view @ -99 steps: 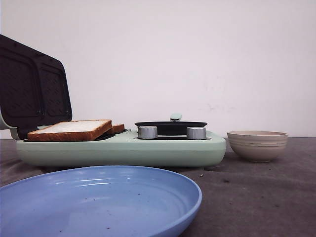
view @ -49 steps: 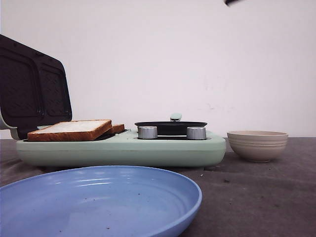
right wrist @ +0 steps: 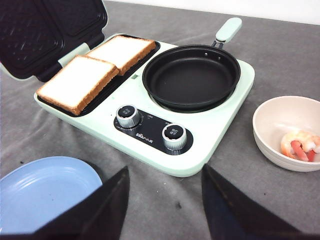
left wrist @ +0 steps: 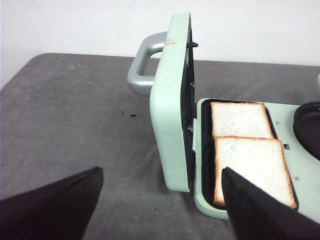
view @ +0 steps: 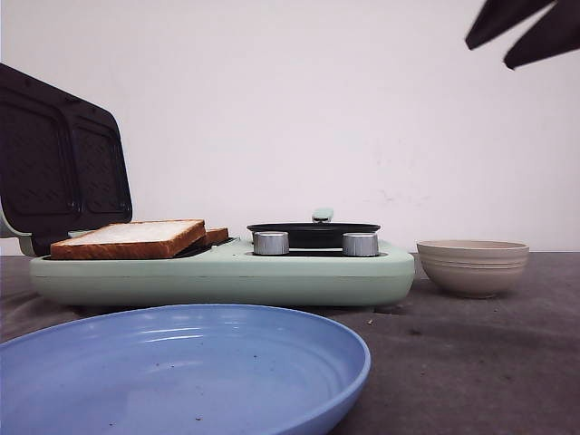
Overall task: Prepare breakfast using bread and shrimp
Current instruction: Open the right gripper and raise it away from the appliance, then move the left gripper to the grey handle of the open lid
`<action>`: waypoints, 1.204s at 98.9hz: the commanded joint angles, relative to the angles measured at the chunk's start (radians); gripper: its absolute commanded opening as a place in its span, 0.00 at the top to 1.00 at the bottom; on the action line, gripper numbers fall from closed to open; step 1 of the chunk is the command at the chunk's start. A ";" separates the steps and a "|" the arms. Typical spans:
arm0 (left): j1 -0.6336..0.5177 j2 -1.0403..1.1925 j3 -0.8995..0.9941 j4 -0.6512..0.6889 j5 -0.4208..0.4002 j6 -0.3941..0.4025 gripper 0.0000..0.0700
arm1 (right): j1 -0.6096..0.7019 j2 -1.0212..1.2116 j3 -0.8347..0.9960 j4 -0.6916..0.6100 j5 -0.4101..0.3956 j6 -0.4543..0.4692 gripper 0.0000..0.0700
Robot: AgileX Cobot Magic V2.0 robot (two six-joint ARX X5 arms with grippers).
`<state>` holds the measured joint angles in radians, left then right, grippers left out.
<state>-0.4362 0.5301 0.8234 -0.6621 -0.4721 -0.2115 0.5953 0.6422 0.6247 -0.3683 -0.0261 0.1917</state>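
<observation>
Entering front view top right since a second ago: right gripper (view: 524, 34), fingers apart. Left wrist: left gripper (left wrist: 162, 192) spread; bread (left wrist: 252, 166) on sandwich plate (left wrist: 204, 150). Right wrist: shrimp (right wrist: 300, 145) inside beige bowl (right wrist: 272, 120).

Front view: low, near table height, facing forward across the blue plate (view: 181, 362) to the green breakfast maker (view: 222, 272).
Left wrist view: raised, close beside the breakfast maker's upright lid (left wrist: 172, 100), facing along the bread (left wrist: 252, 167).
Right wrist view: raised, looking down over its knobs (right wrist: 129, 115).
Shared: bread, frying pan (right wrist: 191, 76).
</observation>
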 commanded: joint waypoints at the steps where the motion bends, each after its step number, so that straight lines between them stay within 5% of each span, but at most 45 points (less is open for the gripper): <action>1: -0.003 0.004 0.006 0.010 0.007 -0.050 0.38 | 0.006 -0.007 -0.003 -0.005 0.001 0.018 0.62; 45: 0.121 0.036 0.068 0.087 0.206 -0.256 0.38 | 0.006 -0.010 -0.003 -0.023 0.000 0.010 0.62; 65: 0.309 0.079 0.080 0.128 0.407 -0.333 0.38 | 0.006 -0.010 -0.003 -0.024 -0.003 0.010 0.62; 100: 0.733 0.279 0.080 0.246 0.885 -0.550 0.38 | 0.006 -0.010 -0.004 -0.032 -0.011 -0.010 0.62; 119: 0.847 0.390 0.080 0.340 1.064 -0.640 0.38 | 0.006 -0.010 -0.004 -0.032 -0.011 -0.020 0.62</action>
<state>0.3977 0.8799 0.8825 -0.3511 0.5468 -0.7971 0.5953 0.6262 0.6182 -0.4080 -0.0338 0.1837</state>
